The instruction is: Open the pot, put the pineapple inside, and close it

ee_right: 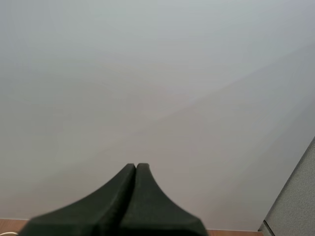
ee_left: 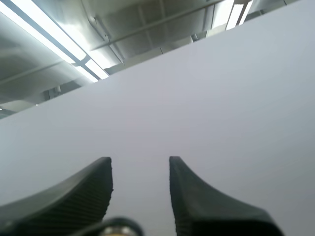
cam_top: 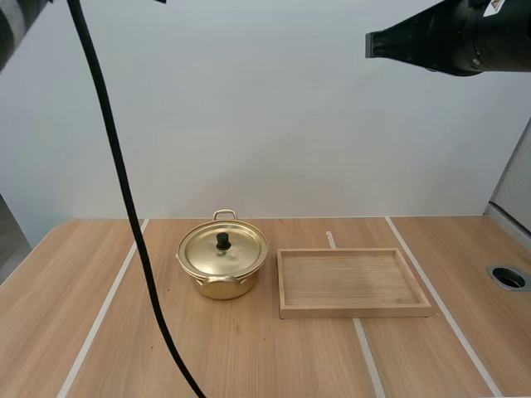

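A gold pot (cam_top: 222,264) stands on the wooden table, left of centre, with its gold lid (cam_top: 223,247) on and a black knob (cam_top: 222,240) on top. My right gripper (cam_top: 371,43) is raised high over the table's right half, pointing left, far above the pot; in the right wrist view its fingers (ee_right: 136,169) lie together as one dark wedge with nothing between them. My left gripper (ee_left: 141,169) is open, its ribbed fingers (ee_left: 101,179) standing apart before a plain white wall, holding nothing.
A shallow wooden tray (cam_top: 353,282) lies right of the pot, nothing in it. White tape lines (cam_top: 104,311) run across the table. A round grommet hole (cam_top: 508,277) sits near the table's right edge.
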`<state>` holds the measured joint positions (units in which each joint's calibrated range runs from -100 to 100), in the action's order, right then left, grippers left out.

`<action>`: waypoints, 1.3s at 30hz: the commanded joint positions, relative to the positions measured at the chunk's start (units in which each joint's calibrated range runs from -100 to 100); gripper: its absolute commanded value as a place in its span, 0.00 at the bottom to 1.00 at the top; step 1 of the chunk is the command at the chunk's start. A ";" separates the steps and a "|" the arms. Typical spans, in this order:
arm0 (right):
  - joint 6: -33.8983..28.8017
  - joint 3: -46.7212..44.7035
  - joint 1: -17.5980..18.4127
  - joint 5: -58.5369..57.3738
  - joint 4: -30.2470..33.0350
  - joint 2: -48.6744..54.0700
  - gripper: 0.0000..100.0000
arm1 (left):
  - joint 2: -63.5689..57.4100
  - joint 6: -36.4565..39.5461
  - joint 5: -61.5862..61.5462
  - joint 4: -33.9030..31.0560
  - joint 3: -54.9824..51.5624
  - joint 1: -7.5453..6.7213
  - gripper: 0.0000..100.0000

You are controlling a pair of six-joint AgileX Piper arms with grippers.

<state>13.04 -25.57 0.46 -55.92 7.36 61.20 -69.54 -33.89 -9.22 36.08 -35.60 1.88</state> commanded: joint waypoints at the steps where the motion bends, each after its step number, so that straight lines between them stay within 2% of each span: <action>1: 0.00 0.23 -0.20 0.45 -0.14 0.60 0.00 | -3.33 0.58 2.52 -0.36 -1.80 -0.03 0.06; 2: 0.00 0.23 -0.20 0.45 -0.14 0.60 0.00 | -4.26 0.66 4.44 -0.53 -2.93 -0.03 0.00; 5: 0.00 0.23 -0.20 0.45 -0.14 0.60 0.00 | -7.33 5.82 11.77 -3.06 -8.17 -0.03 0.00; 10: 0.00 0.23 -0.20 0.45 -0.14 0.60 0.00 | -13.20 30.19 14.42 -23.65 -19.86 -0.03 0.00; 13: 0.00 0.23 -0.20 0.45 -0.14 0.60 0.00 | -15.83 42.29 8.17 -32.35 -26.16 -0.03 0.00; 15: 0.00 0.23 -0.20 0.45 -0.14 0.60 0.00 | -17.24 46.54 0.92 -34.84 -29.74 -0.03 0.00; 19: 0.00 0.23 -0.20 0.45 -0.14 0.60 0.00 | -19.28 47.86 -12.84 -35.60 -38.84 -0.03 0.00; 22: 0.00 0.23 -0.20 0.45 -0.14 0.60 0.00 | -20.15 46.94 -10.36 -38.49 -46.90 -0.03 0.00; 25: 0.00 0.23 -0.20 0.45 -0.14 0.60 0.00 | -21.43 41.96 -5.38 -38.51 -53.89 -0.03 0.00; 28: 0.00 0.23 -0.20 0.45 -0.14 0.60 0.00 | -23.18 40.11 -5.64 -38.29 -59.04 -0.03 0.00; 36: 0.00 0.23 -0.20 0.45 -0.14 0.60 0.00 | -28.65 40.13 -11.64 -36.08 -64.40 -0.03 0.00; 39: 0.00 0.23 -0.20 0.45 -0.14 0.60 0.00 | -29.34 42.60 -15.16 -36.08 -64.40 -0.03 0.00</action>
<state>13.04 -25.57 0.46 -55.92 7.36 61.20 -98.18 6.86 -22.14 -1.24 -99.80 1.88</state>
